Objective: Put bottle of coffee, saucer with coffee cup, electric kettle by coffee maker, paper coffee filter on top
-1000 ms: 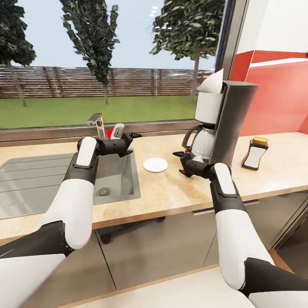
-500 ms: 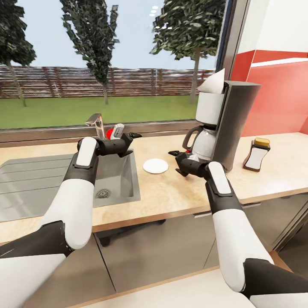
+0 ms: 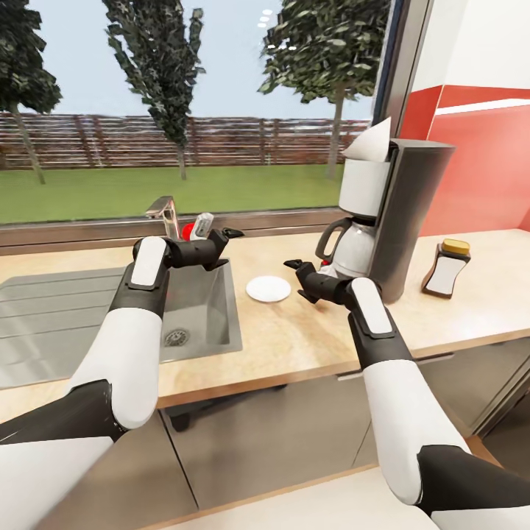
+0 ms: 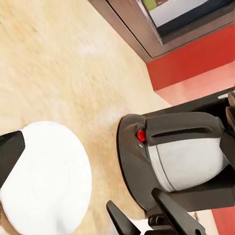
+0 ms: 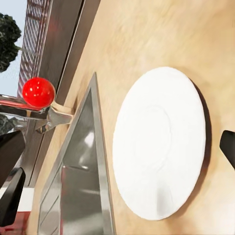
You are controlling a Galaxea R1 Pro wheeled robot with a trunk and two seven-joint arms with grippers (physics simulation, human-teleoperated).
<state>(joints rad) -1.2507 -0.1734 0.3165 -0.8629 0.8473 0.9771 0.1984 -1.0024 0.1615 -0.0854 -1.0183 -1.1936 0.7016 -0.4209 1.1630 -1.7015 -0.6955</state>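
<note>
Two arms reach over the counter (image 3: pixel 294 338) in front of you. Your left gripper (image 3: pixel 230 235) hangs above the sink (image 3: pixel 88 309), close to the tap (image 3: pixel 165 213) with its red knob (image 5: pixel 38 92); its fingers stand apart and hold nothing. Just right of the sink the saucer (image 3: pixel 268 288) lies flat and bare on the counter, also plain under both wrist cameras (image 4: pixel 44 181) (image 5: pixel 159 142). Your right gripper (image 3: pixel 294 276) hovers just right of the saucer, between it and the coffee maker (image 3: pixel 390 213), fingers spread wide and empty, not touching either. The coffee maker stands upright near the window (image 3: pixel 184 110), its white carafe (image 3: pixel 353 246) seated in the base and a white paper filter (image 3: pixel 372 141) sitting on top. Farther right, well apart from your gripper, the bottle of coffee (image 3: pixel 447 269) stands on the counter beside the coffee maker, before the red wall (image 3: pixel 486 169).
</note>
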